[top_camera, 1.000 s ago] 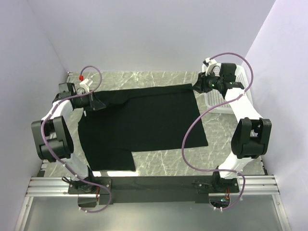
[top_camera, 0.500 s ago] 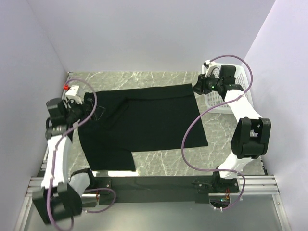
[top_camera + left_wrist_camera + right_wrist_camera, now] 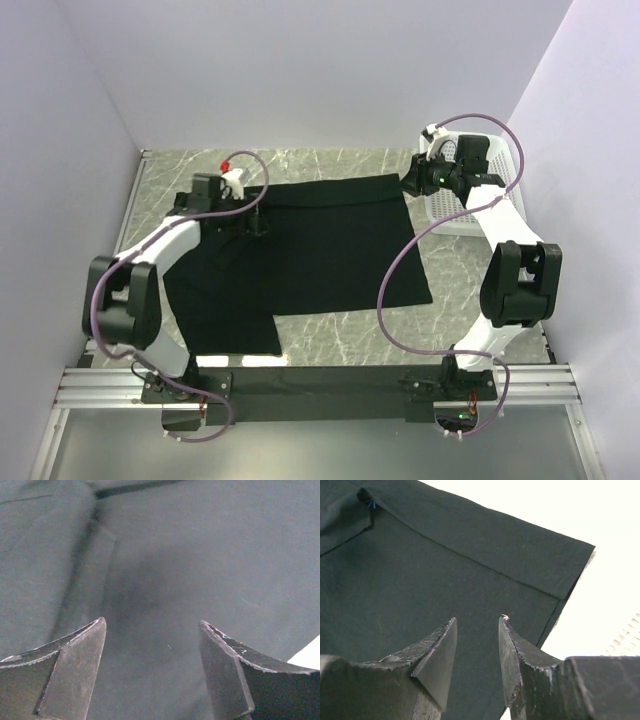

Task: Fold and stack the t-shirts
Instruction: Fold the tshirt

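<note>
A black t-shirt [image 3: 320, 255] lies spread flat on the marble table, its near left part reaching toward the arms. My left gripper [image 3: 257, 224] hovers over the shirt's far left area, jaws wide open and empty. In the left wrist view, the left gripper [image 3: 152, 623] looks down on plain black cloth [image 3: 210, 555] with a folded flap [image 3: 90, 565] at the left. My right gripper [image 3: 409, 183] sits at the shirt's far right corner. In the right wrist view, the right gripper [image 3: 477, 619] has its jaws partly apart above the hemmed corner [image 3: 540, 565], with nothing between them.
A white perforated basket [image 3: 452, 212] stands at the far right, behind the right arm, and its edge shows in the right wrist view [image 3: 626, 639]. Walls close in the table on the left, back and right. Bare marble [image 3: 340, 340] lies near the shirt's front edge.
The left gripper went from shut at the shirt's left edge to open. Its arm swung out to the left, then came right over the shirt. The right arm stayed put.
</note>
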{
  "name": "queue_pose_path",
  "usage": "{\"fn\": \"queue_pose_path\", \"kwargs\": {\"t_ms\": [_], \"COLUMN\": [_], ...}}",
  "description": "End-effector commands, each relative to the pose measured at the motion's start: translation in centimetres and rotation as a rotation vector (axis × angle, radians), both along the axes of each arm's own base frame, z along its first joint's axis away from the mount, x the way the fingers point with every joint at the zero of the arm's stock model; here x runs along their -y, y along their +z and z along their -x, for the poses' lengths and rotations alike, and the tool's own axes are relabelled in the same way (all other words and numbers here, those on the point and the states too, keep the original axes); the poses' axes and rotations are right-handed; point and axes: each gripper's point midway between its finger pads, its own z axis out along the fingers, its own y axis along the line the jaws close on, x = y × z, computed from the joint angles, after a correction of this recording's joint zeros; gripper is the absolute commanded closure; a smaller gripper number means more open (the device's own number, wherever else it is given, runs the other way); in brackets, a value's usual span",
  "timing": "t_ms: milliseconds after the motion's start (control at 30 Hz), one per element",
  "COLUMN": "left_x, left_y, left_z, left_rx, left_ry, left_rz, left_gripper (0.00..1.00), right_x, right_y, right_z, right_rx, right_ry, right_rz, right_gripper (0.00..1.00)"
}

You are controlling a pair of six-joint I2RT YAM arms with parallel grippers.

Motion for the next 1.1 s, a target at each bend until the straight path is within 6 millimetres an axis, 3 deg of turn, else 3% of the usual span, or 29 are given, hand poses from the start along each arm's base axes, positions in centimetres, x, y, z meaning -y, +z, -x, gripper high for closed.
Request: {"fn": "queue_pose_path", "kwargs": {"t_ms": [0, 67, 100, 167, 200, 267, 400, 633, 833, 1067], "left_x": [-1.1, -0.1, 0.3, 0.9, 1.3, 2.1, 3.2, 2.0, 1.9, 1.9], "left_y": [0.7, 0.6, -0.6, -0.9, -2.3, -2.5, -4.0, -4.3, -5.8, -6.9], "left_z": [-3.5, -4.2, -4.4, -5.2, -5.1, -5.8, -6.2, -7.3, -7.7, -7.9], "left_rx": [0.053, 0.051, 0.031, 0.022, -0.002, -0.002, -0.02, -0.032, -0.07, -0.096], "left_ry": [0.184, 0.217, 0.254, 0.314, 0.346, 0.386, 0.447, 0.562, 0.561, 0.563], "left_rz": [-0.13, -0.129, -0.17, -0.189, -0.238, -0.244, -0.304, -0.386, -0.432, -0.457], "left_gripper": [0.21, 0.24, 0.24, 0.24, 0.24, 0.27, 0.41, 0.51, 0.58, 0.6], "right_x": [0.3, 0.3, 0.4, 0.4, 0.4, 0.5, 0.7, 1.2, 1.4, 1.9], "right_y": [1.5, 1.3, 1.2, 1.3, 1.3, 1.4, 1.4, 1.4, 1.5, 1.4], "right_z": [-0.2, 0.0, 0.0, 0.0, -0.1, -0.1, 0.0, 0.0, 0.0, 0.0], "right_rx": [0.04, 0.032, 0.032, 0.032, 0.031, 0.031, 0.027, 0.025, 0.027, 0.026], "right_ry": [0.001, -0.002, -0.005, -0.007, -0.009, -0.01, -0.015, -0.026, -0.032, -0.039], "right_rz": [0.003, 0.006, 0.008, 0.01, 0.01, 0.008, 0.011, 0.007, 0.0, -0.001], "right_gripper": [0.54, 0.54, 0.54, 0.54, 0.54, 0.54, 0.54, 0.54, 0.54, 0.54]}}
